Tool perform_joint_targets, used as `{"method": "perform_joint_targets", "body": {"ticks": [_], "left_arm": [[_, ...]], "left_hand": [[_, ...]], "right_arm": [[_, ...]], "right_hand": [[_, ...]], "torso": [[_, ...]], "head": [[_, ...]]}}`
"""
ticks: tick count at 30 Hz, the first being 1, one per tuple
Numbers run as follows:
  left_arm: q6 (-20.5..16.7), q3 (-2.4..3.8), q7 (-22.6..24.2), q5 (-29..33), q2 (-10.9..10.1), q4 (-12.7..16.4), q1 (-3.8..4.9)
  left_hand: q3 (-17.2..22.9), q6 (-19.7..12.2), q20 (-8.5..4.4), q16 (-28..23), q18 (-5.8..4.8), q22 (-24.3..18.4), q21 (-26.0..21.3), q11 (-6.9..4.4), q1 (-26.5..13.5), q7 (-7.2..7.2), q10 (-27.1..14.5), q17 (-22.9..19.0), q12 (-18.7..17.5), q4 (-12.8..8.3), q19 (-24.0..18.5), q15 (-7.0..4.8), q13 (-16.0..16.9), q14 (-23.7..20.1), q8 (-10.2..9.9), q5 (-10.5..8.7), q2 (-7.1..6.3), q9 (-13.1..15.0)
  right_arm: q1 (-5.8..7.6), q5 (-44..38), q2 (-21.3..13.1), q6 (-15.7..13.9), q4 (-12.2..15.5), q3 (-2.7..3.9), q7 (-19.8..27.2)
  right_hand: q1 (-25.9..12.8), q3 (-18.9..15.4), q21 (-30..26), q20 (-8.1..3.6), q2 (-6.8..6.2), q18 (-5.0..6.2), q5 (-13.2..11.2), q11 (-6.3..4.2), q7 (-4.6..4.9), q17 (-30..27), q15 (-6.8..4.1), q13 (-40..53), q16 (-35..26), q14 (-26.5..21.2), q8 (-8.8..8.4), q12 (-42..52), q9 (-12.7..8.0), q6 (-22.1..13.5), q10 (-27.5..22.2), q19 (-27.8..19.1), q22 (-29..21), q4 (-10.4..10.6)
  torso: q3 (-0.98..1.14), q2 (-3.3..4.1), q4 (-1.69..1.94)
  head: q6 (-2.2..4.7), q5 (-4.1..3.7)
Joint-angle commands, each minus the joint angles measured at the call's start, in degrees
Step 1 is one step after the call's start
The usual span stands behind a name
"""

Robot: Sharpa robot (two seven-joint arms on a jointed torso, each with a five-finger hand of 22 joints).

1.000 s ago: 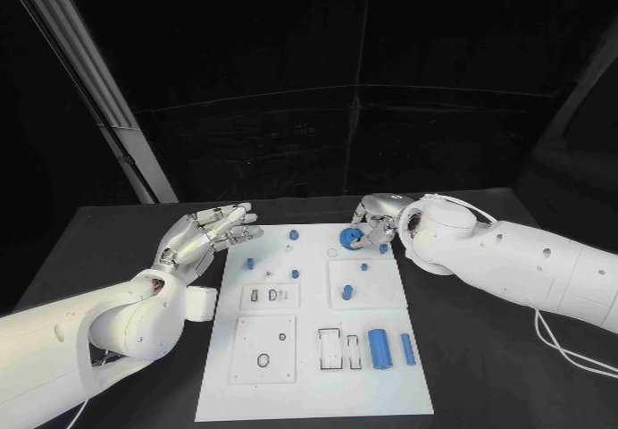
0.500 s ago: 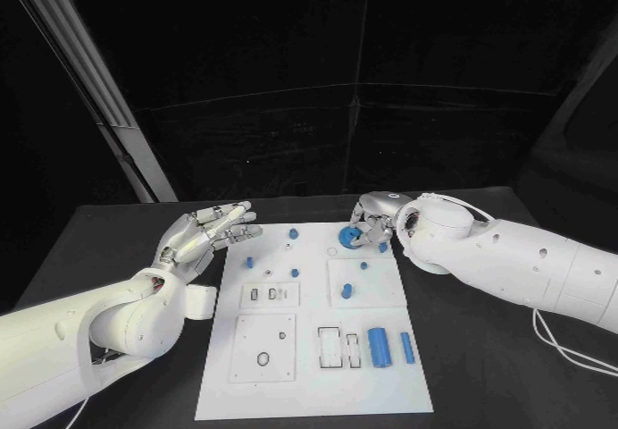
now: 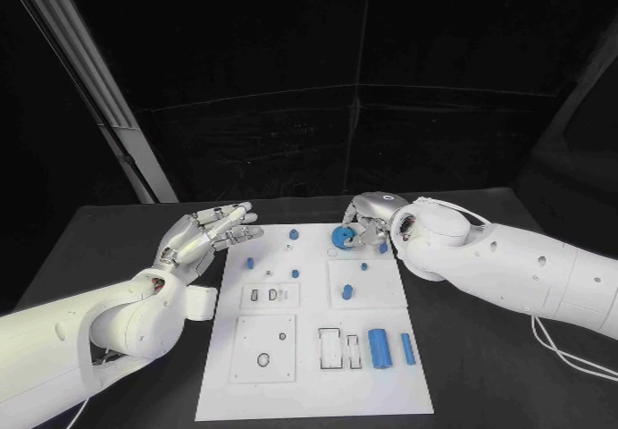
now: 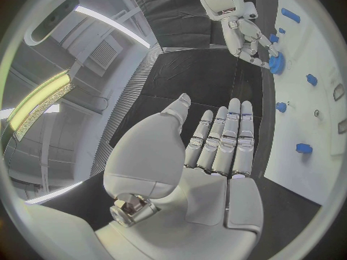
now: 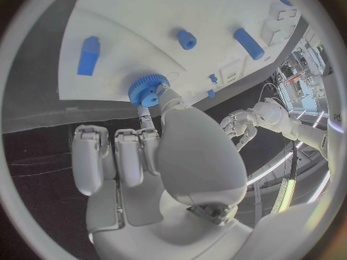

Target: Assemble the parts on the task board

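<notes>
So the right hand (image 3: 370, 222) was at the far end of the task board (image 3: 315, 375), with its fingers (image 5: 148, 120) pinched on that blue gear (image 3: 346, 237). Compared with a second before, the hand had crept a bit toward the board's middle and the gear went with it, only a tiny shift. From the right wrist camera the gear (image 5: 148, 89) looked to be sitting right at the board's far edge, fingertips on its hub, and I couldn't tell if it was still resting there or just clear of the board. My guess is it had just picked the gear up and was starting to carry it to its spot, so this step wasn't finished.

The left hand (image 3: 206, 234) hadn't budged at all: hovering off the board's left side over the black desk (image 3: 116, 241), fingers straight and holding nothing.

The rest of the blue bits looked untouched. The big cylinder (image 3: 379, 348) and the thin pin (image 3: 407, 349) lay side by side near the front edge, and a few small pegs (image 3: 295, 273) were dotted around the middle. So most of the assembly was still to do.
</notes>
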Motion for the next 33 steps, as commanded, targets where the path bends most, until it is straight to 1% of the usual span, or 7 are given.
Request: {"method": "perform_joint_targets", "body": {"ticks": [1,5,9,15,18,25,33], "left_arm": [[0.9,0.04,0.1,-0.1,0.0,0.1,0.07],[0.9,0.04,0.0,-0.1,0.0,0.1,0.07],[1.0,0.04,0.0,-0.1,0.0,0.1,0.08],[1.1,0.04,0.0,-0.1,0.1,0.1,0.08],[1.1,0.05,-0.1,-0.1,0.1,0.1,0.08],[1.1,0.05,-0.1,-0.1,0.1,0.1,0.09],[1.1,0.05,-0.1,-0.1,0.1,0.1,0.09]], "left_hand": [[0.1,-0.3,-0.01,-0.2,0.25,-0.1,-0.2,-0.16,-0.1,2.84,-0.4,-0.1,-0.2,-0.4,0.5,-0.05,0.0,-0.4,-0.2,-0.25,0.7,-0.1],[0.1,-0.3,-0.01,-0.2,0.25,-0.1,-0.2,-0.16,-0.1,2.84,-0.4,-0.1,-0.2,-0.4,0.5,-0.05,0.0,-0.4,-0.2,-0.25,0.7,-0.1],[0.1,-0.3,-0.01,-0.2,0.25,-0.1,-0.2,-0.16,-0.1,2.84,-0.4,-0.1,-0.2,-0.4,0.5,-0.05,0.0,-0.4,-0.2,-0.25,0.7,-0.1],[0.1,-0.3,-0.01,-0.2,0.25,-0.1,-0.2,-0.16,-0.1,2.84,-0.4,-0.1,-0.2,-0.4,0.5,-0.05,0.0,-0.4,-0.2,-0.25,0.7,-0.1],[0.1,-0.3,-0.01,-0.2,0.25,-0.1,-0.2,-0.16,-0.1,2.84,-0.4,-0.1,-0.2,-0.4,0.5,-0.05,0.0,-0.4,-0.2,-0.25,0.7,-0.1],[0.1,-0.3,0.0,-0.2,0.25,-0.1,-0.3,-0.15,-0.1,2.84,-0.4,-0.1,-0.2,-0.4,0.5,-0.04,0.0,-0.5,-0.2,-0.25,0.74,-0.1],[0.1,-0.3,0.0,-0.2,0.25,-0.1,-0.3,-0.15,-0.1,2.84,-0.4,-0.1,-0.2,-0.4,0.5,-0.04,0.0,-0.5,-0.2,-0.25,0.74,-0.1]], "right_arm": [[0.09,-1.4,0.1,-5.8,1.7,0.06,0.2],[0.08,-2.4,1.2,-7.1,2.9,0.07,-0.6],[0.08,-3.2,3.4,-7.3,2.7,-0.14,-1.4],[0.05,-4.0,6.7,-6.7,1.0,-0.43,-1.9],[0.01,-4.2,8.3,-6.1,-0.2,-0.94,-2.0],[-0.1,-4.4,11.6,-4.6,-2.9,-2.03,-1.8],[-0.14,-4.8,13.5,-3.5,-4.7,-2.38,-1.4]], "right_hand": [[-1.1,0.5,0.3,-0.19,0.09,-0.48,1.0,-0.39,-0.42,6.7,-0.51,10.1,0.3,4.4,-0.5,0.4,0.2,1.0,3.6,2.3,9.7,0.0],[-1.4,0.8,0.4,-0.19,0.01,-0.53,1.6,-0.4,-0.44,6.7,-0.52,10.2,0.4,4.4,-0.6,0.5,0.2,1.1,3.7,2.4,9.9,0.1],[-1.6,1.0,0.4,-0.2,0.02,-0.56,1.9,-0.43,-0.47,6.7,-0.53,10.2,0.3,4.4,-0.64,0.4,0.2,1.2,3.7,2.5,10.1,0.1],[-1.6,1.3,0.4,-0.21,0.08,-0.57,2.1,-0.47,-0.53,6.7,-0.55,10.2,0.3,4.4,-0.69,0.4,0.2,1.3,3.7,2.6,10.1,0.1],[-1.6,1.4,0.4,-0.21,0.09,-0.57,2.2,-0.48,-0.53,6.7,-0.55,10.2,0.3,4.4,-0.7,0.4,0.2,1.3,3.7,2.6,10.1,0.1],[-1.6,1.4,0.4,-0.21,0.11,-0.57,2.2,-0.49,-0.53,6.7,-0.55,10.1,0.3,4.4,-0.72,0.3,0.2,1.3,3.6,2.6,10.1,0.0],[-1.8,1.5,0.4,-0.21,0.08,-0.56,2.2,-0.45,-0.46,6.5,-0.54,10.0,0.3,4.4,-0.88,0.2,0.1,1.2,3.6,2.5,10.1,0.1]], "torso": [[0.02,-0.01,0.08],[0.01,-0.02,0.09],[-0.03,0.03,0.12],[0.02,0.04,0.11],[-0.02,0.08,0.19],[0.01,0.08,0.13],[0.07,0.03,0.1]], "head": [[0.02,0.15],[0.05,0.5],[0.0,0.67],[-0.15,0.89],[-0.24,0.98],[-0.44,1.25],[-0.6,1.47]]}}
